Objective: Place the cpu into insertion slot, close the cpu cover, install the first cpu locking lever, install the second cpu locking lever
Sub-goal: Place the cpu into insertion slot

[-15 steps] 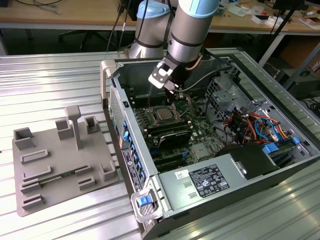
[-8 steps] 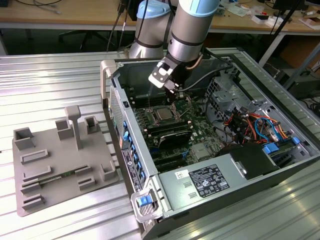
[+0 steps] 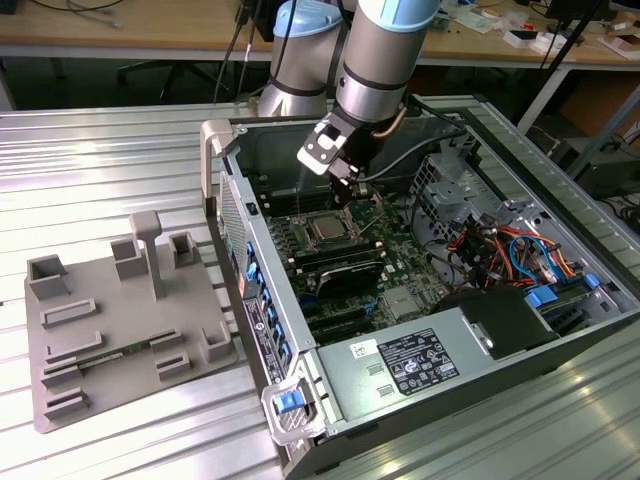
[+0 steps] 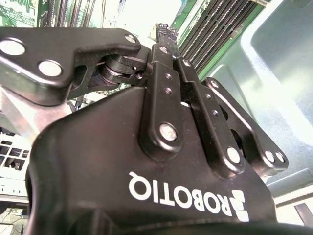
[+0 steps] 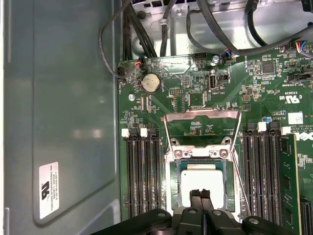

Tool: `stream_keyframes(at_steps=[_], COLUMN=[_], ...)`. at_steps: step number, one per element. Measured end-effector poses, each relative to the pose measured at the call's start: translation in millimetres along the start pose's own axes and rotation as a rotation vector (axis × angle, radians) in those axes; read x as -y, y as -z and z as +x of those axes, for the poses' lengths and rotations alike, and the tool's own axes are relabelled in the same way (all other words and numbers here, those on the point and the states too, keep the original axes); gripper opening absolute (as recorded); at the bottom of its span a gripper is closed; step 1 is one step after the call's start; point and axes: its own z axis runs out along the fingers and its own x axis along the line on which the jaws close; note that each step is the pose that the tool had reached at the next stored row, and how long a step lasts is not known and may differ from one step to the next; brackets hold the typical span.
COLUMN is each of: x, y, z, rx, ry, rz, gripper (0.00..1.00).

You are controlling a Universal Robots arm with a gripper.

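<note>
a ribbed metal surface [image 3: 100, 160] carries an open computer case [image 3: 520, 150], and the arm reaches down into it. on the green motherboard [image 5: 161, 93] the cpu cover [image 5: 203, 116] stands swung open beside the insertion slot [image 5: 174, 186]. the cpu [image 5: 203, 178] lies in that slot. the hand [image 5: 200, 194] is clenched over the cpu's edge, its fingers together with nothing between them.

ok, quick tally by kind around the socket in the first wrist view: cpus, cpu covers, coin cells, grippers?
cpu: 1
cpu cover: 1, swung open
coin cell: 1
gripper: 1, fingers together over the cpu
Total: 4
</note>
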Motion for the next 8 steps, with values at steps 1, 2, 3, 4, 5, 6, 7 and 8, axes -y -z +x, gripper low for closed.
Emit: stream_keyframes(at_steps=[1, 2, 3, 4, 5, 6, 7, 8], x=[0.0, 0.0, 0.0, 0.0, 0.0, 0.0, 0.0, 0.0], y=[0.2, 0.4, 0.6, 0.7, 1.0, 1.0, 1.4, 1.7], z=[0.0, 0.0, 0.0, 0.0, 0.0, 0.0, 0.0, 0.0], rx=[0.0001, 0.0001, 0.0001, 0.0000, 0.0001, 0.0000, 0.0001, 0.0001], ry=[0.000, 0.000, 0.000, 0.000, 0.000, 0.000, 0.000, 0.000], rz=[0.0000, 0.0000, 0.0001, 0.0000, 0.0000, -0.0001, 0.0000, 0.0001], gripper=[0.11, 0.11, 0.11, 0.11, 0.11, 0.11, 0.11, 0.11])
